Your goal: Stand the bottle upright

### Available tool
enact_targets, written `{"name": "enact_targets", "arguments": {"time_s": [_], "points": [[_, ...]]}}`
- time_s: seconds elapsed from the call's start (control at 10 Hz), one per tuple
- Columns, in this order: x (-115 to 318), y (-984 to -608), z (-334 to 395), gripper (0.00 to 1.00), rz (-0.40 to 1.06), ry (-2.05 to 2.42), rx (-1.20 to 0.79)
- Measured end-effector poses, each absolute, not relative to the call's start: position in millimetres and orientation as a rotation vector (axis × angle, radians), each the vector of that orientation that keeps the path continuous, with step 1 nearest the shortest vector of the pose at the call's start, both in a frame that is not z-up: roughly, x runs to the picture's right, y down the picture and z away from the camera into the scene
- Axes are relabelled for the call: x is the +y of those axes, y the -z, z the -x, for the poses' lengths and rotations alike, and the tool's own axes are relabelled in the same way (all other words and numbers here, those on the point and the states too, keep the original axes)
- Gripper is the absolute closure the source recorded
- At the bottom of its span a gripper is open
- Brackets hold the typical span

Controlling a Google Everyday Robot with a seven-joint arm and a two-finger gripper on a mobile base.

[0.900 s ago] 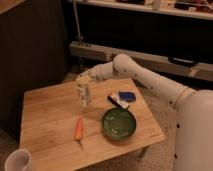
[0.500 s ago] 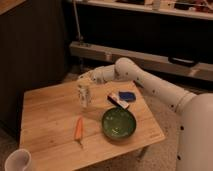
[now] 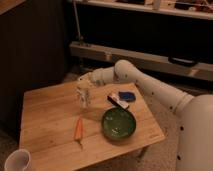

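bottle (image 3: 84, 99) clear plastic, upright on wooden table (image 3: 45, 117); pincer (image 3: 85, 84) at top.

Nothing readable anywhere in this view: the bottle (image 3: 84, 98) standing on the wooden table (image 3: 45, 117) shows no label that can be made out. The flat white-and-blue packet (image 3: 119, 99) beside the green bowl (image 3: 119, 123) carries only blurred color. The gripper (image 3: 85, 81) is at the top of the bottle, and no marking shows on it or on the arm.
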State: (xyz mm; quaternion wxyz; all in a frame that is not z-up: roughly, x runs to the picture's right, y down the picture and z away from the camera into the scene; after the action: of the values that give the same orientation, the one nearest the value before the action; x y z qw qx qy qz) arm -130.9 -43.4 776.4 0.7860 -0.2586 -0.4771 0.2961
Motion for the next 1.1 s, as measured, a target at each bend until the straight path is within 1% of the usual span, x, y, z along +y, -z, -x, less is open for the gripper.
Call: {"name": "enact_targets", "arguments": {"time_s": [0.5,0.9,1.0,1.1], "points": [[-31.7,-782.3,131.2,0.8,0.593,-0.607,-1.013],[-31.6,-782.3,131.7,0.79,0.594,-0.606,-1.013],[-31.5,-782.4,131.7,0.75,0.595,-0.606,-1.013],[-31.6,-782.3,131.4,0.66,0.594,-0.606,-1.013]]}}
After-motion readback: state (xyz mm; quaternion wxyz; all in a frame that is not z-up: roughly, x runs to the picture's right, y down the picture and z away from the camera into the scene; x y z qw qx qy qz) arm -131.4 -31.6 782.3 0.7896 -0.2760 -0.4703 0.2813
